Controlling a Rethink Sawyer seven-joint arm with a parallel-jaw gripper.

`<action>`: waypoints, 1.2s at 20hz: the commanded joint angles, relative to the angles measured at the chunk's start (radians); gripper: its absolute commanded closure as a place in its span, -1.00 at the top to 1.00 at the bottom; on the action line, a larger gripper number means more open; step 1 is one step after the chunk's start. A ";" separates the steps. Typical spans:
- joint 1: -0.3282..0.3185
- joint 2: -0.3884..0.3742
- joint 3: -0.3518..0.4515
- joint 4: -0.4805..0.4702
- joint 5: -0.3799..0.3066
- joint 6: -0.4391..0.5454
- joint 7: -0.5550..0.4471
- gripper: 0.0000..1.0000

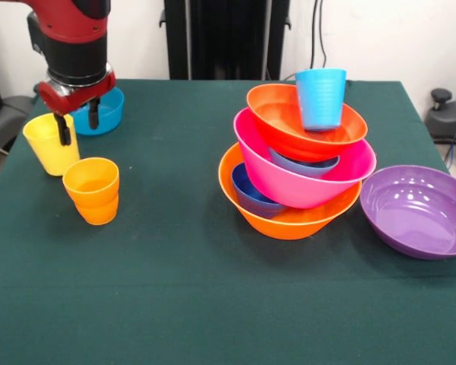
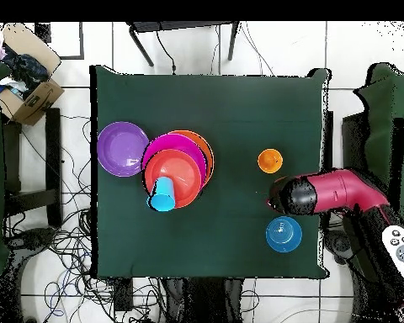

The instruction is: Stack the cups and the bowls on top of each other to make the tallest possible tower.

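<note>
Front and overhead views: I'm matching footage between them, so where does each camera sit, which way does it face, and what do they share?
Front view: sits across the table, facing the robot; shows the tower, purple bowl, and the gripper at the yellow cup.
Overhead view: sits above, looking straight down; the red arm enters from the right, hiding the yellow cup.
Shared: tower, purple bowl, orange cup, teal bowl, turned half round between views.

- Front view: set low and close across the worktop (image 1: 213, 304), facing the arm, cropping the worktop's near corners
- Overhead view: high up, looking straight down, taking in the whole worktop (image 2: 231, 235) plus surrounding floor
- Both share the worktop's surface
</note>
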 commanded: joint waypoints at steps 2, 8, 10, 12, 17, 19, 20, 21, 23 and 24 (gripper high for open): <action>0.047 -0.054 -0.051 0.057 -0.056 -0.040 -0.063 1.00; 0.045 -0.087 -0.047 0.098 -0.027 -0.038 -0.062 1.00; 0.044 -0.089 -0.045 0.105 -0.022 -0.041 -0.061 1.00; 0.041 -0.092 -0.046 0.109 -0.022 -0.043 -0.060 1.00; 0.033 -0.103 -0.041 0.115 -0.017 -0.042 -0.069 1.00; 0.031 -0.104 -0.039 0.115 -0.016 -0.042 -0.071 1.00; 0.031 -0.104 -0.040 0.114 -0.017 -0.043 -0.069 1.00; 0.031 -0.099 -0.040 0.113 -0.018 -0.043 -0.068 1.00; 0.034 -0.090 -0.044 0.109 -0.023 -0.044 -0.062 1.00; 0.034 -0.088 -0.048 0.105 -0.029 -0.046 -0.059 1.00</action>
